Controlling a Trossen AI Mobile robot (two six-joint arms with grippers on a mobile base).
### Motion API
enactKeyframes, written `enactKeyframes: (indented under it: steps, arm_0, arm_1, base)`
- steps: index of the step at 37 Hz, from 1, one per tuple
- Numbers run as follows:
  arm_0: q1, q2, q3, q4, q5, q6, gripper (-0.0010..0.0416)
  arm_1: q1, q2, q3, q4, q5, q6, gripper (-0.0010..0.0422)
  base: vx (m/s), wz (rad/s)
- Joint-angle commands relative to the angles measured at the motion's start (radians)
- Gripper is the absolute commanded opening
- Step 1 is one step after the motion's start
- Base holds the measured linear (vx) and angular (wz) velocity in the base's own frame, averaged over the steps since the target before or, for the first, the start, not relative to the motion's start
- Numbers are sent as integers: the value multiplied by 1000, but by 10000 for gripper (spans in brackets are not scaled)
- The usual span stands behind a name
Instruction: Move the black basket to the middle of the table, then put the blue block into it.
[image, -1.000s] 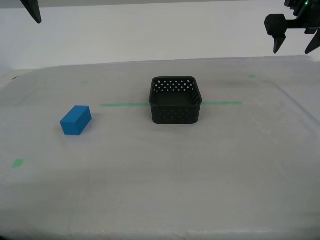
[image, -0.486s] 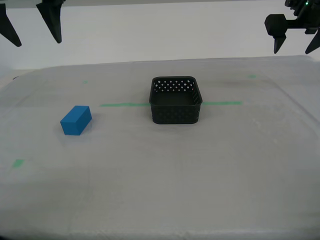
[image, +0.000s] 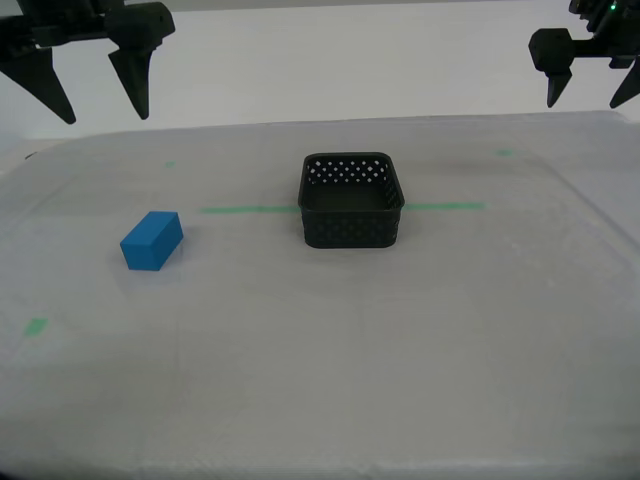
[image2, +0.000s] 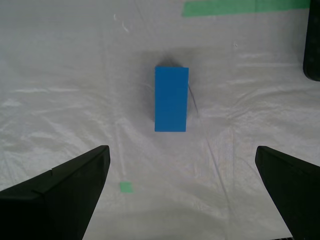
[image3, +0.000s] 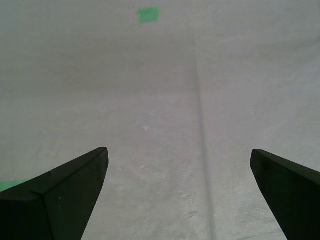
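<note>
Hovering high over the desk (image: 400, 350), both tools are clear of everything and holding nothing.

Second tool (image: 103, 115): jaws spread wide, fingers pointing down. In its wrist view the blue block (image2: 171, 98) lies ahead of the tool (image2: 181, 150), roughly centred on the gap between the two fingers and well apart from both. Block is flat on the cloth, long side running away from the tool. A small green tape square (image2: 126, 187) sits on the cloth closer in, near one finger. Beyond the block there is a green tape strip (image2: 245, 6), and off to one side a sliver of the black basket (image2: 314, 40).

First tool (image: 586, 100): jaws also spread. Its wrist view (image3: 179, 150) shows only bare cloth between the fingers, plus one small green tape mark (image3: 149, 14) far ahead of it and the end of a green strip at the left edge, by the left finger.

From the exterior view: the blue block (image: 152, 241) is below and in front of the second tool, not touched. The black basket (image: 350, 200) stands upright and empty between the two tools, well apart from each and nearer the first tool's side than the block is. It sits on the green strip (image: 245, 209), which shows on both sides of it. Block and basket are well apart.
</note>
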Motion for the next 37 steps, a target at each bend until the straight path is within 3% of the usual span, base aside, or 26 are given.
enactKeyframes:
  steps: [1,24,37]
  arm_0:
    - [0,-1,2,0,-1,1,399]
    - [0,-1,2,1,-1,1,398]
    - [0,-1,2,0,-1,2,398]
  arm_1:
    - [-1,-2,-30,25,0,1,401]
    - [0,0,-257,288,51,-33,401]
    - [2,0,-320,397,64,-14,401]
  base:
    - [0,0]
    - [0,0]
    - [0,0]
